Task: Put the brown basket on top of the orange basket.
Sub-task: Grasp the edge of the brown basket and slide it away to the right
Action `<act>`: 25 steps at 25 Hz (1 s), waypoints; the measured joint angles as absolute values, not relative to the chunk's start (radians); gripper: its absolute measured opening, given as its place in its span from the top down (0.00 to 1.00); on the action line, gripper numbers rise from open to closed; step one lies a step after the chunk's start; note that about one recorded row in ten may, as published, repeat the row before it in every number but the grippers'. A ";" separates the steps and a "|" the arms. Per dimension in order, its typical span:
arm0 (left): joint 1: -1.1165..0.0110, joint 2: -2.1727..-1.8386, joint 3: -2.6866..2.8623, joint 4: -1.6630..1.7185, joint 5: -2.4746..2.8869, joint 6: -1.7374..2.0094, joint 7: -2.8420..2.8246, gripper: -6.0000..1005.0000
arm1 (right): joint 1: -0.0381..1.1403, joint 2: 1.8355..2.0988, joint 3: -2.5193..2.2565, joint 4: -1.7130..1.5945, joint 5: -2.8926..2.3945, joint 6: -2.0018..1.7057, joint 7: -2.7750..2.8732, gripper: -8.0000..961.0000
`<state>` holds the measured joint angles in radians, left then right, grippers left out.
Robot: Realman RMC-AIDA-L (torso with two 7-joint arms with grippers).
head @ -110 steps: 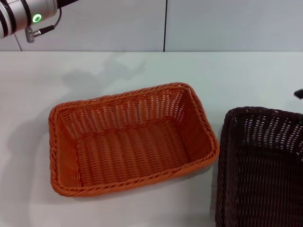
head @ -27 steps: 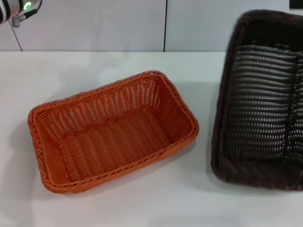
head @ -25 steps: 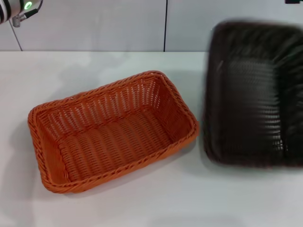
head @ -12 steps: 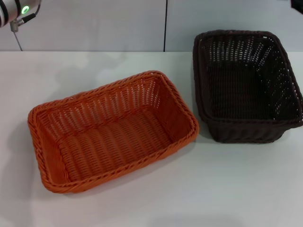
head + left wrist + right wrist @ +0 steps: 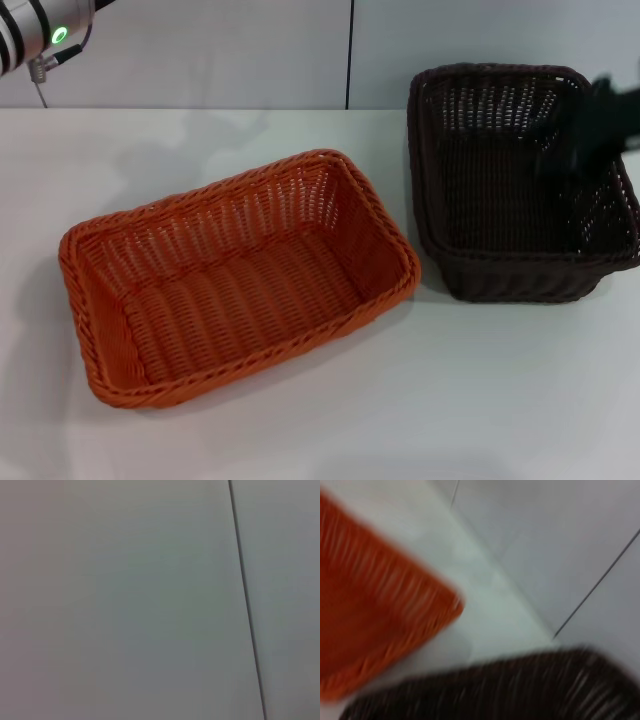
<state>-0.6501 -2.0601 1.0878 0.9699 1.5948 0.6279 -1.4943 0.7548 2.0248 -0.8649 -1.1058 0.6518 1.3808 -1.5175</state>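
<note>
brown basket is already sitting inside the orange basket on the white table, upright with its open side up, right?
Not quite. The brown basket is not in the orange basket; in the head view it stands beside it on the white table, toward the robot's right, with a gap between them. It is upright with its open side up, as you say.

left arm [image 5: 40,30]: silver-white rounded housing with black ring bands, a small lit green indicator light on its casing, a thin grey cable looping off a metal plug beneath it. right arm [image 5: 608,115]: only a dark, blurred black shape visible; no markings, screws or cables can be made out.
</note>
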 joint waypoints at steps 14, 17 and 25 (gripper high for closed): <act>-0.645 -2.059 1.079 0.950 1.556 0.627 -1.497 0.15 | 0.740 2.064 -1.046 -1.129 0.502 1.618 -1.487 0.47; -0.643 -2.059 1.078 0.949 1.546 0.627 -1.502 0.15 | 0.714 2.076 -1.079 -1.192 0.534 1.702 -1.481 0.47; -0.644 -2.059 1.078 0.949 1.531 0.628 -1.503 0.15 | 0.663 2.076 -1.220 -1.276 0.672 1.842 -1.440 0.48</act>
<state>-0.6438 -2.0595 1.0784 0.9492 1.5307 0.6278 -1.5025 0.6632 2.0761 -1.2195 -1.2765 0.6719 1.8423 -1.4401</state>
